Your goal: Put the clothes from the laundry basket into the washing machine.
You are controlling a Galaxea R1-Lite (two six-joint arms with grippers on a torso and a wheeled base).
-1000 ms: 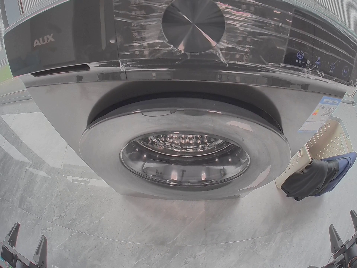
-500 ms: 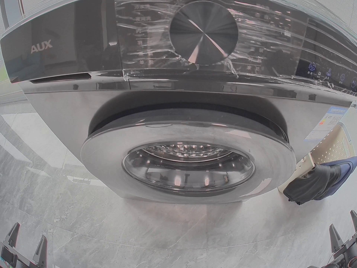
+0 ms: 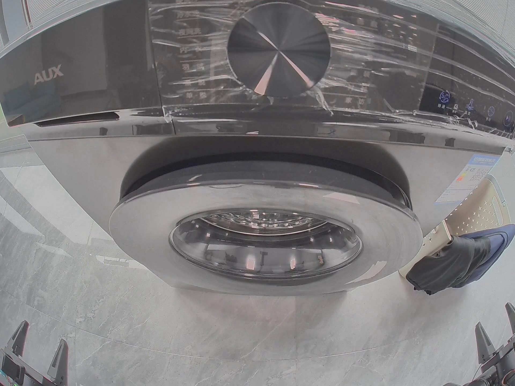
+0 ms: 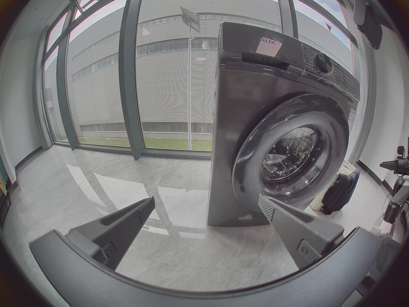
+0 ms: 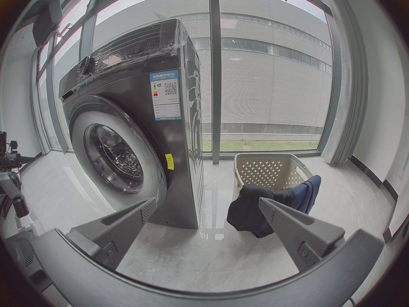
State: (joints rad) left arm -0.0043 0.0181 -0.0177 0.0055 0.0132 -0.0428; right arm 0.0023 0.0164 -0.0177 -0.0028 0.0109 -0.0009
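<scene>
The washing machine (image 3: 80,167) stands on the pale marbled floor (image 3: 214,328) straight ahead of the robot at 12 o'clock. Its round door (image 3: 139,226) is closed against the front, and the steel drum (image 3: 263,222) shows through the glass porthole (image 3: 268,255). A large round dial (image 3: 279,49) sits in the middle of the control panel (image 3: 386,65) above the door. The laundry basket (image 3: 480,210), cream plastic pierced with star-shaped holes, sits on the floor just beside the machine, at about 4 o'clock from the door. Clothes hang over its front rim. A black garment (image 3: 448,264) drapes down the outside of the basket toward the floor, and a blue garment (image 3: 499,242) touches it at its 3 o'clock, on the side away from the machine. The left hand (image 3: 42,332) hovers low above the floor at 7 o'clock in the head view, well apart from the machine, its two fingers spread wide with nothing between them. The right hand (image 3: 493,316) hovers at 5 o'clock, near the basket but apart from it. Its fingers are likewise spread and it grips nothing. A rectangular label (image 3: 466,175) is stuck on the front of the machine, at the upper corner nearest the basket. Tall windows (image 4: 170,65) stand behind the machine.
</scene>
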